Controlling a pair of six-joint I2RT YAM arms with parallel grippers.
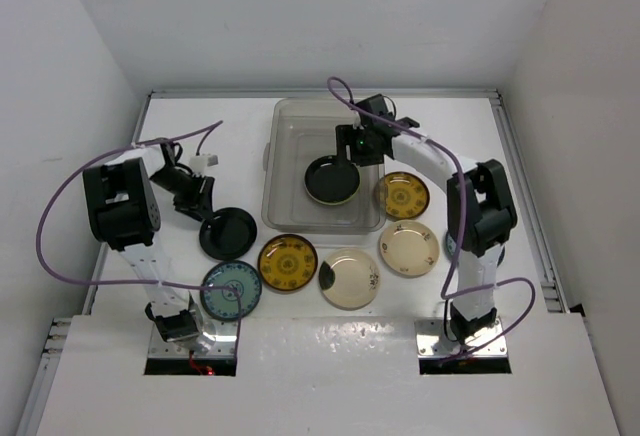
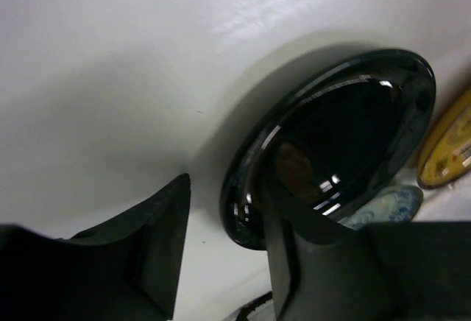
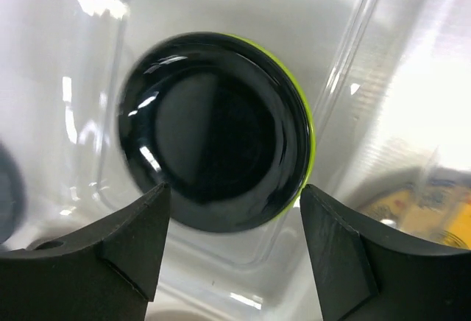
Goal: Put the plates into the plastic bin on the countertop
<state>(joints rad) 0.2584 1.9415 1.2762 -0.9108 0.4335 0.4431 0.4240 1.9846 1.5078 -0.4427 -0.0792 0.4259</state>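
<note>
Top external view: the clear, greyish translucent rectangular plastic bin (image 1: 290,136) stands at the far middle of the white counter (image 1: 470,136). A glossy black round plate (image 1: 332,180) lies flat inside it, with the right end effector (image 1: 358,146) above that plate's far edge. A second black round plate (image 1: 228,233) lies on the counter left of the bin, with the left end effector (image 1: 203,208) at its far-left rim. Outside the bin also lie a pale blue-teal patterned plate (image 1: 231,289), an amber-yellow patterned plate (image 1: 288,262), a cream plate with dark marks (image 1: 349,277), a plainer cream plate (image 1: 409,248) and another amber-yellow plate (image 1: 404,194) just beside the bin's right wall. Left wrist view: the left end effector is partly open and straddles the rim of the second black round plate, one finger inside the dish and one outside. A gap shows at the outer finger, so nothing is gripped. Right wrist view: the right end effector is wide open and holds nothing. The glossy black round plate lies below it in the bin, and a lime-green crescent (image 3: 307,144) at its edge suggests a green plate underneath. Handling, as a judgement: the plates appear rigid, light, glazed and slippery, and liable to chip. Grip at the raised rim, one finger inside and one under the lip, and lower flat.
</note>
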